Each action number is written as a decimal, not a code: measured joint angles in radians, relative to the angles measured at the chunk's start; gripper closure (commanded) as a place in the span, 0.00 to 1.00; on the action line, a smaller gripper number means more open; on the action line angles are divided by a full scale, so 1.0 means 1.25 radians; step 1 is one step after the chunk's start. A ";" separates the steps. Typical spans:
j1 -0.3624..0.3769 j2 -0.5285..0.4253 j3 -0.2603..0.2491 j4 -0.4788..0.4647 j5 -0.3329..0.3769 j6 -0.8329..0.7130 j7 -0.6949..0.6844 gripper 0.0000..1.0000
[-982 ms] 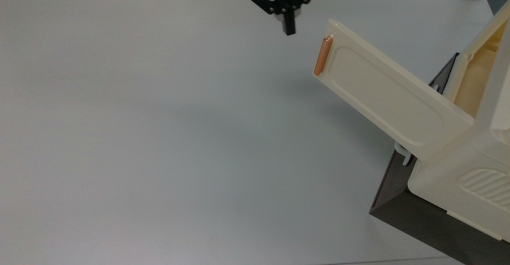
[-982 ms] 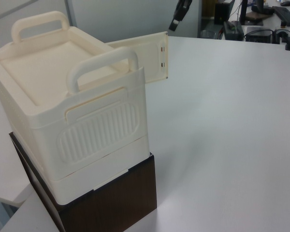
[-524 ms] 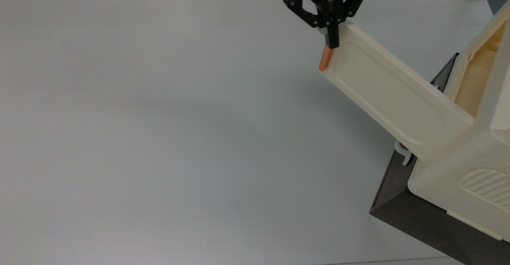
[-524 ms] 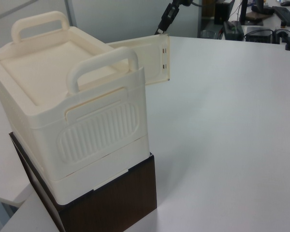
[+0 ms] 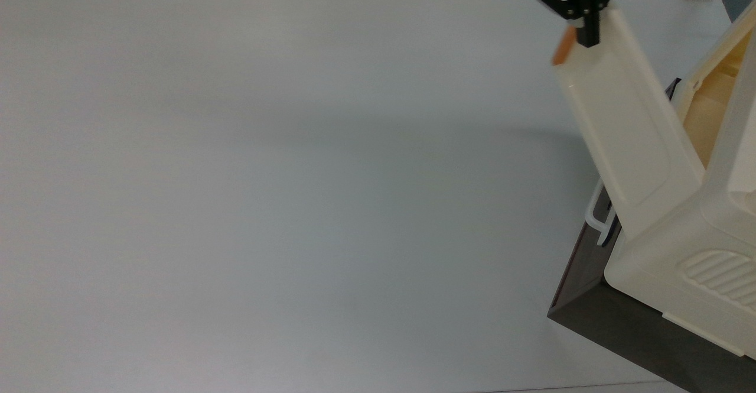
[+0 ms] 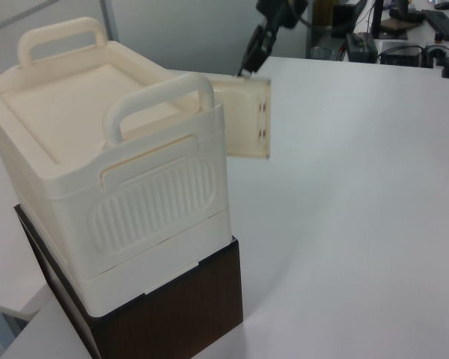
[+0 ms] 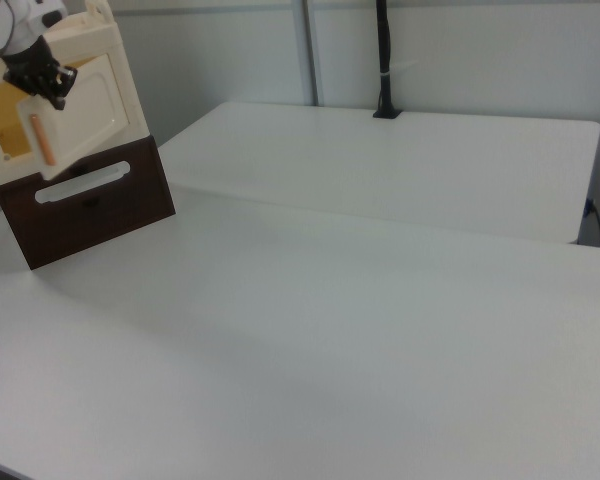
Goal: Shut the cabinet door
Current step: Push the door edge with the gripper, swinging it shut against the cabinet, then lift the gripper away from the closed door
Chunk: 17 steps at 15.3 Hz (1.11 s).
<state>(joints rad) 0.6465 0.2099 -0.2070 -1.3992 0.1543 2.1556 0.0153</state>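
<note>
Door (image 5: 632, 127) partly open, hinged on the cabinet (image 5: 697, 251) at the top view's right. Jaws (image 5: 588, 37) sit at its free top edge beside the handle (image 5: 563, 47); they're nearly shut, but can't tell any grip. Opening lies toward the top view's right, so push that way.

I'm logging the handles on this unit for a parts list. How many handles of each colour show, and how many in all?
Cream carry handles on the cabinet top: 2
Orange-brown bar handle on the cabinet door: 1
White loop handle on the dark base panel: 1
Total: 4
</note>
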 measured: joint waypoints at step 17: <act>0.125 0.087 0.011 0.016 0.000 0.079 0.000 0.82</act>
<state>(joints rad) 0.8030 0.3184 -0.1935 -1.3786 0.1542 2.2546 0.0151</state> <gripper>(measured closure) 0.855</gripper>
